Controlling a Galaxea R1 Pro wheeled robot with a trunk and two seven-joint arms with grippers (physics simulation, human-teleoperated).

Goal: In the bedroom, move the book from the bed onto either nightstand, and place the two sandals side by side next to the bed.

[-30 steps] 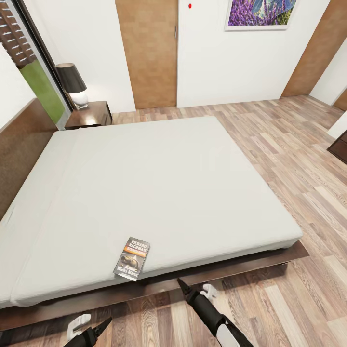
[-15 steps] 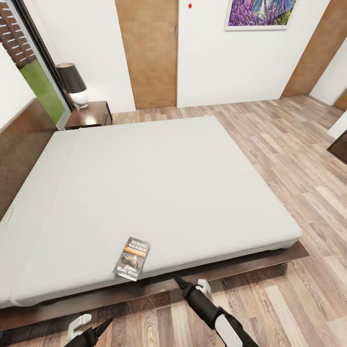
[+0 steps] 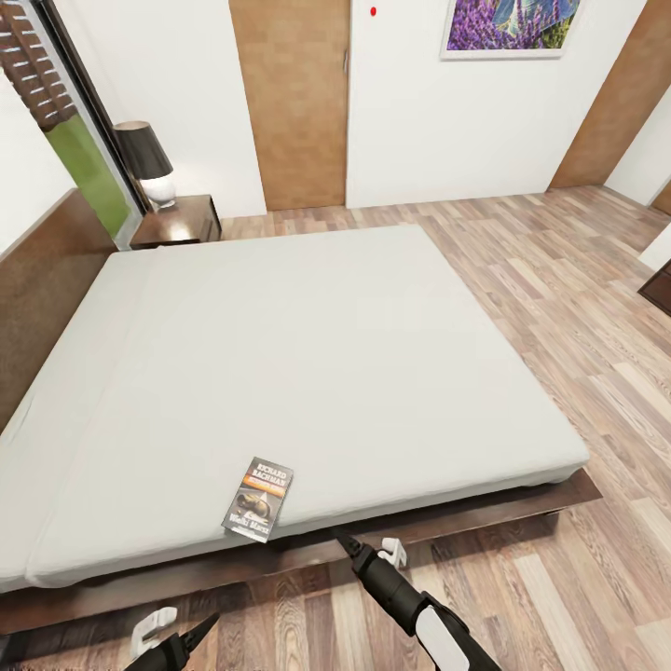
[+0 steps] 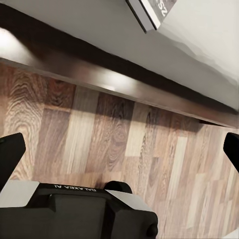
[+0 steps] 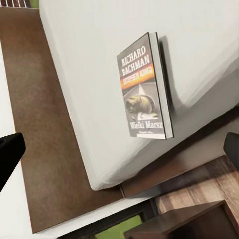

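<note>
The book [image 3: 258,499] lies flat near the front edge of the bed's off-white mattress [image 3: 308,363], cover up. My right gripper [image 3: 365,545] hovers open over the floor just in front of the dark bed frame [image 3: 485,513], to the right of the book and below it. In the right wrist view the book [image 5: 144,94] lies ahead between the wide-apart fingertips [image 5: 10,152]. My left gripper [image 3: 177,631] is open, low by the frame to the book's left; its wrist view catches a book corner [image 4: 152,12]. A nightstand [image 3: 177,222] stands beyond the bed's far corner. The sandals are out of view.
A black-shaded lamp [image 3: 149,163] sits on the nightstand. The brown headboard [image 3: 42,289] runs along the left. Wood-plank floor [image 3: 578,308] stretches to the right of the bed. A brown door [image 3: 294,93] and a lavender picture [image 3: 508,23] are on the far wall.
My right gripper has crept forward and slightly left toward the bed frame near the book. The whole view has shifted a little. The book and left gripper stay put.
</note>
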